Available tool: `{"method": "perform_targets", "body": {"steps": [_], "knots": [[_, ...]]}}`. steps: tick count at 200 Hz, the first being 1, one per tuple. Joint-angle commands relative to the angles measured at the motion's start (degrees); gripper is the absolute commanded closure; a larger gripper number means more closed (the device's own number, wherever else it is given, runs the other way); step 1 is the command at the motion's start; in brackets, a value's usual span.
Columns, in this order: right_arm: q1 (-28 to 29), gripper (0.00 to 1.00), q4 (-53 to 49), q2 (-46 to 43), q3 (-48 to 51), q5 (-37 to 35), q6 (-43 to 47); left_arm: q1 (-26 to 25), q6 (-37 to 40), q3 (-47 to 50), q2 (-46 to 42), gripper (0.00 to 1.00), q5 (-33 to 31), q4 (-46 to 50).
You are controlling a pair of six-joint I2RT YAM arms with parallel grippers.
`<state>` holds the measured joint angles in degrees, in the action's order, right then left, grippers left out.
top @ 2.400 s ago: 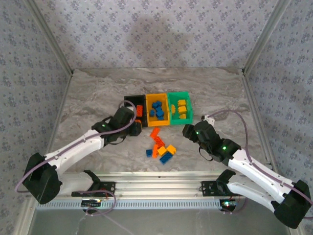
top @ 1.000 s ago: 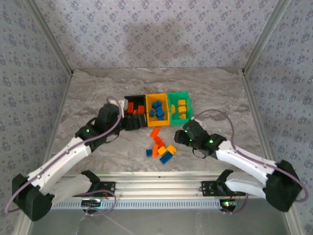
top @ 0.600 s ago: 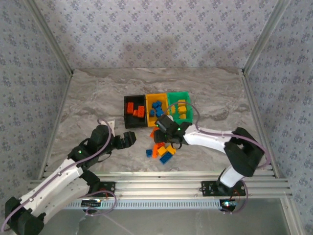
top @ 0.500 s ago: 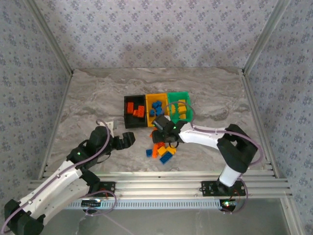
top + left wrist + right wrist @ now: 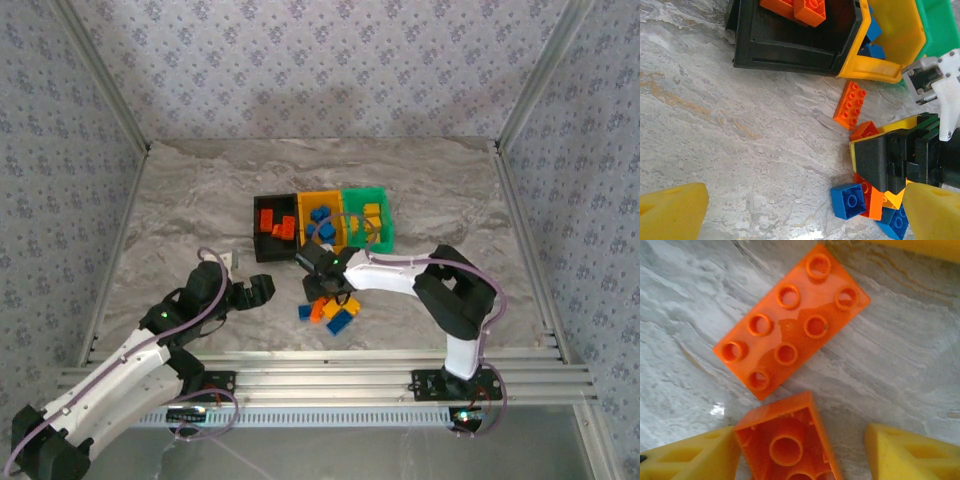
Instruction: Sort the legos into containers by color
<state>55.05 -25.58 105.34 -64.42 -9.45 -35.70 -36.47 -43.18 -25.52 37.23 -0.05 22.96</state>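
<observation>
Three joined containers stand mid-table: black [image 5: 275,228] with orange-red legos [image 5: 810,10], yellow-orange [image 5: 322,222] with blue ones, green [image 5: 368,218] with yellow ones. Loose legos [image 5: 333,308] in orange, blue and yellow lie in front of them. My right gripper [image 5: 318,279] is low over this pile. In the right wrist view it [image 5: 800,450] is open around an upturned orange brick [image 5: 785,445], which touches the left fingertip [image 5: 690,455] with a gap on the right. A flat orange brick [image 5: 792,320] lies just beyond. My left gripper [image 5: 258,290] is wide open, left of the pile, holding nothing.
The right arm [image 5: 400,275] stretches leftward across the front of the bins. In the left wrist view its black gripper body [image 5: 895,160] sits on the pile, beside a blue brick [image 5: 850,200]. Bare marble [image 5: 180,220] lies left of the bins.
My left arm pulled back from the black bin toward the near left. My right arm swung left onto the loose pile, and its jaws narrowed around the upturned orange brick.
</observation>
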Motion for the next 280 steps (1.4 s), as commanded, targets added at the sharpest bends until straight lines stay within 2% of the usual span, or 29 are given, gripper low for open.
{"method": "perform_targets", "body": {"steps": [1,48,90,123,145,168,203,246,260,280], "knots": [[-0.3,0.39,-2.8,0.0,1.2,-1.1,-2.1,0.4,-0.3,0.9,-0.3,0.0,-1.1,0.8],[-1.2,0.65,1.1,-5.8,6.9,-3.6,-3.3,0.7,-0.2,1.5,-0.4,0.0,-1.0,-0.2],[-2.3,0.7,2.7,-15.1,9.5,-7.0,-2.8,1.2,-0.4,1.9,-0.6,0.0,-1.2,0.4],[-2.8,0.73,3.3,-19.5,5.0,-3.0,2.1,1.5,-0.2,2.7,-2.0,0.0,-2.4,2.6],[-1.9,0.73,3.0,-14.6,-3.2,0.8,4.1,1.7,-0.6,3.7,-3.0,0.0,-2.8,3.5],[-1.6,0.72,2.8,-5.4,-15.8,2.9,5.3,1.7,-1.6,4.6,-4.3,0.0,-2.4,4.0],[-2.5,0.71,0.6,9.0,-33.4,3.1,5.7,2.0,-2.6,5.5,-7.7,0.0,-2.1,6.2],[-5.5,0.69,-1.6,21.3,-47.1,2.1,3.2,2.2,-3.0,5.7,-11.2,0.0,-1.9,9.0],[-6.2,0.62,-1.8,23.5,-49.6,2.3,2.7,2.2,-2.9,5.6,-11.8,0.0,-1.9,9.5],[-6.7,0.43,-1.3,24.7,-51.5,2.9,2.6,2.2,-2.9,5.7,-11.9,0.0,-1.6,9.6]]}}
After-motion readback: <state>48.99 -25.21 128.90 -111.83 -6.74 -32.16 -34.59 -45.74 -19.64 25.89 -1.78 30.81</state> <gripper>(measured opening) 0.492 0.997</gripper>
